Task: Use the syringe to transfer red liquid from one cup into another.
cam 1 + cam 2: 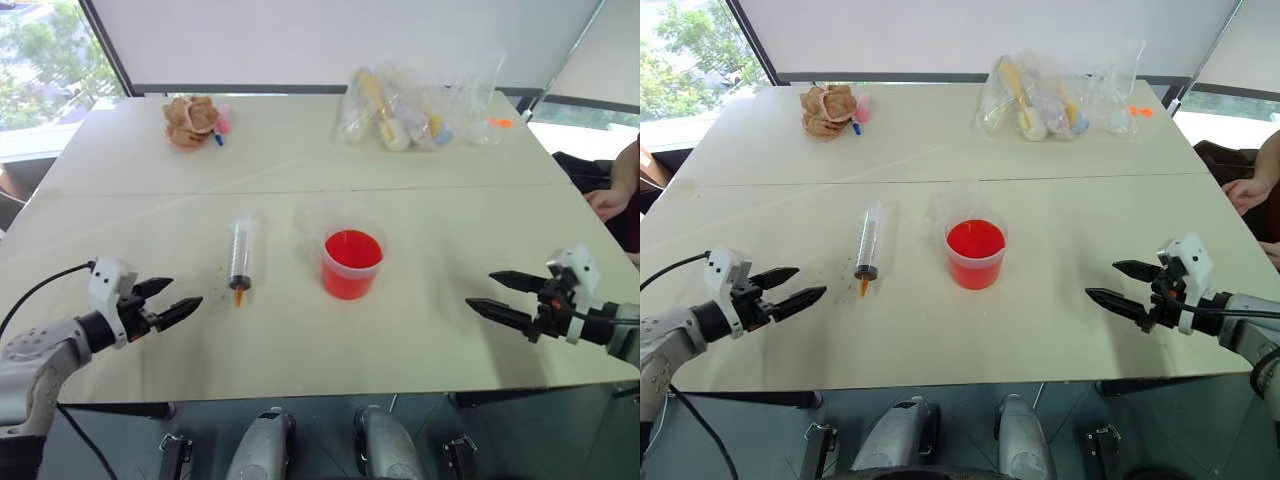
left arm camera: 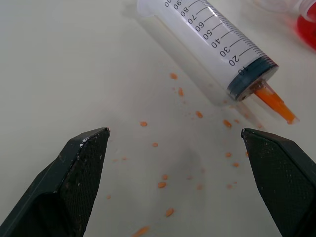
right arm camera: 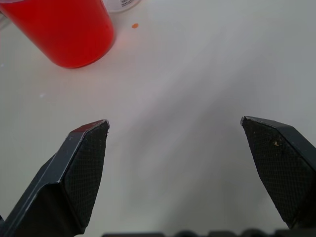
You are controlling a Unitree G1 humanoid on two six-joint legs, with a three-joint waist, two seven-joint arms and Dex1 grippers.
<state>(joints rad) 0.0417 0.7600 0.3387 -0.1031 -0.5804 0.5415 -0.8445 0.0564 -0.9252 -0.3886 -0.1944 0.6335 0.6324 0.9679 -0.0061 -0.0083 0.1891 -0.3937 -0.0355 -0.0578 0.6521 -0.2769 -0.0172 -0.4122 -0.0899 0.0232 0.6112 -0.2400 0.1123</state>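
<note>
A humanoid robot's two grippers hover empty over a pale table, jaws spread wide, with the transfer of red liquid judged not yet begun. The syringe (image 1: 241,256) lies flat near the middle of the table, somewhat toward the front edge, its short orange tip (image 2: 277,101) pointing at that edge and its black plunger seal pushed down to the tip end, so the clear, scale-marked barrel looks empty. Small orange-red droplets (image 2: 163,184) speckle the surface around the tip. Just beside it, toward the right edge, stands the cup of red liquid (image 1: 352,263), a clear plastic cup filled bright red almost to its thin rim; a faint colourless cup (image 1: 956,206) appears to stand close behind it, though its outline is hard to make out. The left gripper (image 1: 165,301) hangs near the front left corner, close to the syringe; the right gripper (image 1: 506,296) waits near the front right corner. The next move likely calls for the left gripper to close around the barrel and lift it.
</note>
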